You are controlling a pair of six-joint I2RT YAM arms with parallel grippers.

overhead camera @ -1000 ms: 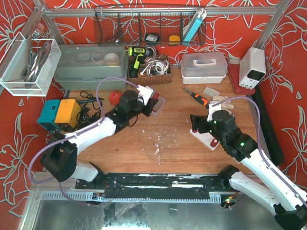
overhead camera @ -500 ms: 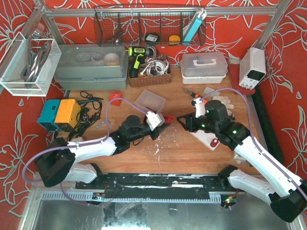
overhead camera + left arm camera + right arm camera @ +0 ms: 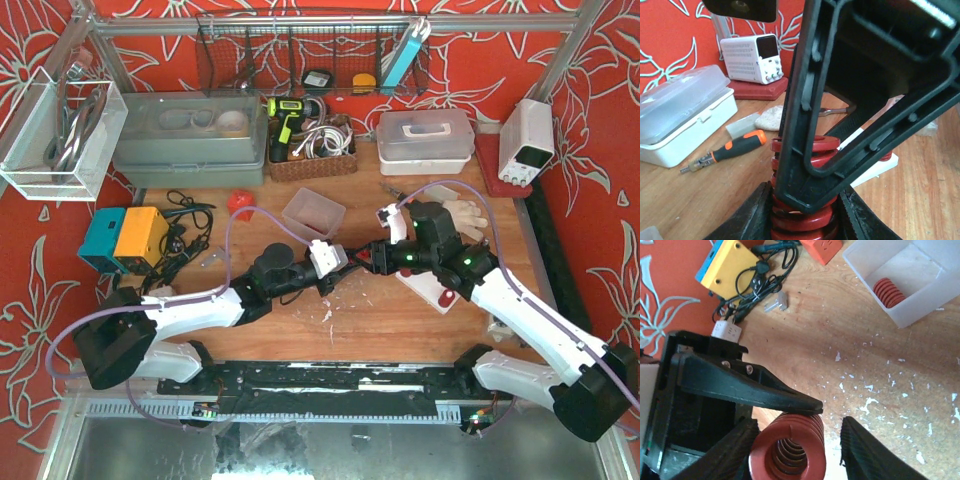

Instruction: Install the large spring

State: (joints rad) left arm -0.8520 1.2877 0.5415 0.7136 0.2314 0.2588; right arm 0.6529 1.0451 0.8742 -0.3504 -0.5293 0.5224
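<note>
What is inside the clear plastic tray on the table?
One red spring lies in the tray, near one corner. The tray's far part falls outside the right wrist view, so it is unseen.

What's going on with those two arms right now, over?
Left gripper shut on large spring. Right gripper open, straddling the same spring. Spare spring in clear bin, out of the way.
</note>
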